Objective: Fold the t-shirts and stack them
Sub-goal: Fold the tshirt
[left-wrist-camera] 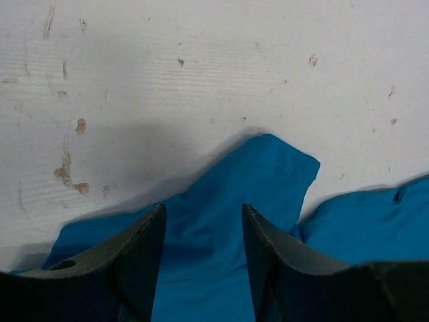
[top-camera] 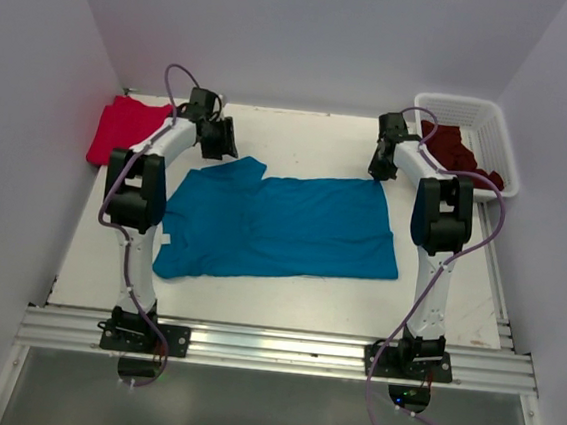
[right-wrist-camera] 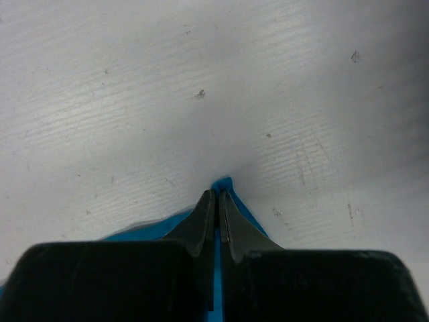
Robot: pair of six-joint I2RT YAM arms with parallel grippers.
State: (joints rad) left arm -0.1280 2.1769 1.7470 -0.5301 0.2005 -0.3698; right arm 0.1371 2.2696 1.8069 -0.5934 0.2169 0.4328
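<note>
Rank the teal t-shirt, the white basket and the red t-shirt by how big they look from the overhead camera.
1. teal t-shirt, by far the largest
2. white basket
3. red t-shirt, somewhat smaller than the basket

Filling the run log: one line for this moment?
teal t-shirt spread flat | left fingers open above it | right fingers shut on its corner
</note>
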